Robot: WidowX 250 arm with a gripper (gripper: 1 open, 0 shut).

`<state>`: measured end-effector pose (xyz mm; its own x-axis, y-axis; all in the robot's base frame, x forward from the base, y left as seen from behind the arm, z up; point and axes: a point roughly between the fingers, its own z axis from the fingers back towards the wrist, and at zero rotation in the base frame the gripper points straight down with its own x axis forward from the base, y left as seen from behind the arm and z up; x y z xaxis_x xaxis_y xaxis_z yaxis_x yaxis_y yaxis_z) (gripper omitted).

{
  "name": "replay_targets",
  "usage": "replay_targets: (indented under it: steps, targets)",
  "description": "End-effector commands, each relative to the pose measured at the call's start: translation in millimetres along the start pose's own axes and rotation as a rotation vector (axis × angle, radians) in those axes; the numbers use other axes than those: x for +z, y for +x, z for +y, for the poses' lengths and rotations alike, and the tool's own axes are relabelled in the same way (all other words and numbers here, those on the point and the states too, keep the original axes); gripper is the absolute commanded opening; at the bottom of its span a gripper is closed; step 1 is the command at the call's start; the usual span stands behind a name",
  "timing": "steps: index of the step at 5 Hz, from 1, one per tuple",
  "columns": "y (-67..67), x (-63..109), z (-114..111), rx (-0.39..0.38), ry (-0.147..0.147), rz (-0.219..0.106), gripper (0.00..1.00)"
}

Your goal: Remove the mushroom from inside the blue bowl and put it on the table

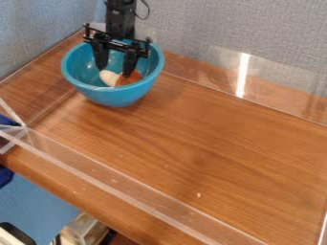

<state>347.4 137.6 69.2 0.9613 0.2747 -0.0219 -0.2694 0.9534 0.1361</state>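
Observation:
The blue bowl [90, 81] stands at the table's [205, 134] back left corner. Inside it lies the mushroom [115, 77], cream stem and orange-brown cap, partly covered by the fingers. My gripper [119, 67] points straight down into the bowl, its black fingers [102, 57] standing on either side of the mushroom, closer together than before. Whether the pads press on the mushroom does not show at this size.
Low clear acrylic walls [243, 72] edge the wooden top on all sides. A grey-blue wall rises right behind the bowl. Bare wood stretches from the bowl to the right and toward the front edge.

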Motion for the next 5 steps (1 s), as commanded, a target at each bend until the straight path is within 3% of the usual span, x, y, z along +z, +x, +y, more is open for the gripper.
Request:
replay_targets:
  steps: [1,3,4,5]
  targets:
    - [3.9,10.8,4.7,0.012,0.008,-0.040,0.00]
    - [1.0,56.7,4.3,0.026,0.003,-0.125,0.00]
    - [-2.2,95.3,1.0,0.031,0.012,-0.193,0.00]
    - [-0.8,86.3,2.9,0.030,0.016,-0.170,1.00]
